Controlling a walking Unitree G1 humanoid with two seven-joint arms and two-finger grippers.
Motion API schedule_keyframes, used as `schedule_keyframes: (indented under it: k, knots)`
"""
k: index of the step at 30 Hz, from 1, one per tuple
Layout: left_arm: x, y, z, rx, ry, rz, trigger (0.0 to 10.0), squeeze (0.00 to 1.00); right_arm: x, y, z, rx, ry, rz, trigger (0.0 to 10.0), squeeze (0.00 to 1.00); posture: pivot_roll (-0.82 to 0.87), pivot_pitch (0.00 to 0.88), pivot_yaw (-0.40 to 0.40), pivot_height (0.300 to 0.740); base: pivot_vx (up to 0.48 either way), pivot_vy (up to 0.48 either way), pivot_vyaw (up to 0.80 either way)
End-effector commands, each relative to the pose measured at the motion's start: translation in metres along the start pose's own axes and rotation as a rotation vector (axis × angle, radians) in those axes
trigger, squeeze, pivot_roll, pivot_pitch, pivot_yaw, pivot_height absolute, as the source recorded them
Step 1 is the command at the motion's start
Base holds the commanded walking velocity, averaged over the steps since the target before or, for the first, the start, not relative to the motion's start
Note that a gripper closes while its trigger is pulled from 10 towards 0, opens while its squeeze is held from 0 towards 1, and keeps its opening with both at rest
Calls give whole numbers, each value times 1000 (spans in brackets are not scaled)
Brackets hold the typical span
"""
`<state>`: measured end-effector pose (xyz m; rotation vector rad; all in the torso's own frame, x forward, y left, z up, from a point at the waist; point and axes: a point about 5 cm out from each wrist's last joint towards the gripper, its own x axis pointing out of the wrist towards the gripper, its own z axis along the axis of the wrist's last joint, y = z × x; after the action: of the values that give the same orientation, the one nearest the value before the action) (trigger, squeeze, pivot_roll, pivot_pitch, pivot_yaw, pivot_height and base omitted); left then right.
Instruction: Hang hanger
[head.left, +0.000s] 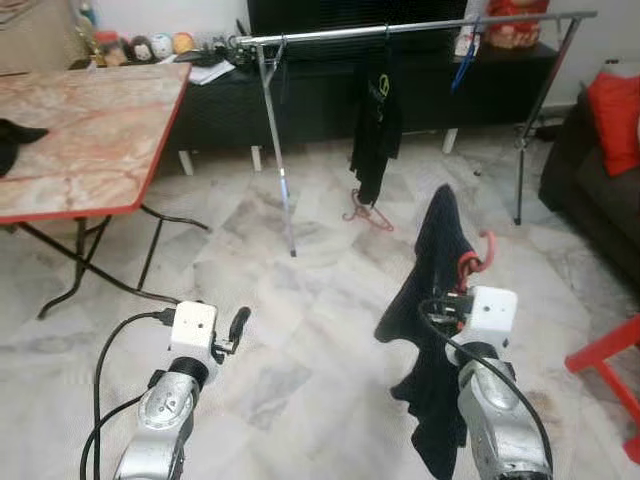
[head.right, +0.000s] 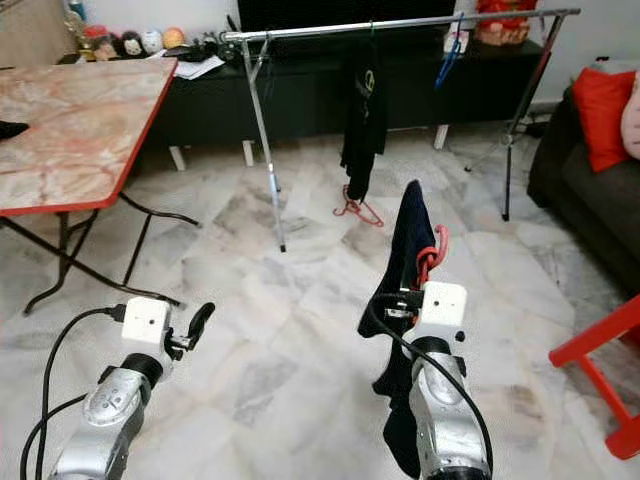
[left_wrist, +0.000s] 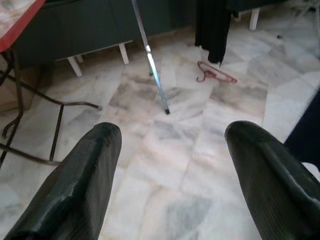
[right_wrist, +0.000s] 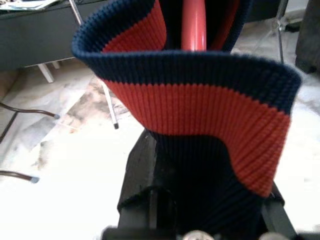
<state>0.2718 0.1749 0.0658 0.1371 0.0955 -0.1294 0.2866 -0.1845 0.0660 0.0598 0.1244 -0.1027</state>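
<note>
At the far left, a table (head.left: 90, 130) with a marbled pink top and a red edge stands on thin black folding legs, and a dark object lies at its left border. Behind it, along the wall, a long black cabinet (head.left: 300, 95) carries small round toys and papers. Low in the foreground, the left gripper (head.left: 236, 328) is held out over the pale marble floor (head.left: 290, 330), its two black fingers (left_wrist: 80, 185) spread apart with nothing between them. Further back, a metal clothes rail (head.left: 400, 28) runs across the room in front of the cabinet, standing on slanted silver legs. A black garment (head.left: 375, 135) hangs from the middle of the rail, and a blue hanger (head.left: 462, 60) hangs further right on the same bar. On the floor just below the black garment lies a spare red hanger (head.left: 368, 214). To the right of centre, the right gripper (head.left: 462, 295) is raised in front of the robot and clamped on a red hanger's neck, with its hook (head.left: 484, 250) curling up above the wrist. A dark navy sweater (head.left: 432, 330) with a red-lined collar (right_wrist: 200, 110) is draped over that hanger and hangs down beside the arm, well short of the rail. At the right edge sits a dark sofa with a red cushion (head.left: 615, 115), and a red chair frame (head.left: 610, 365) stands nearer the robot.
</note>
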Motion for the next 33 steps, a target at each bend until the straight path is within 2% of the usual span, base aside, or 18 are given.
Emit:
schedule_keyframes:
  k: [1,7,26,33]
  knots:
    - [-1,0,0,2,1,-3,10000,0,2,-2,8,-3,-33,-3,10000,0,-29,1,32,740,-259,0,0]
    - [0,-1,0,6,5,-5,10000,0,3,-1,8,2,-31,3,10000,0,-30,0,31,740,-262,0,0]
    - [4,-6,4,-6,-4,-35,10000,0,5,-3,9,-26,-28,24,10000,0,-23,0,23,740,0,0,0]
    - [4,-11,10,-3,-16,-101,10000,0,7,-6,13,-57,-32,71,10000,0,-22,0,19,740,0,0,138]
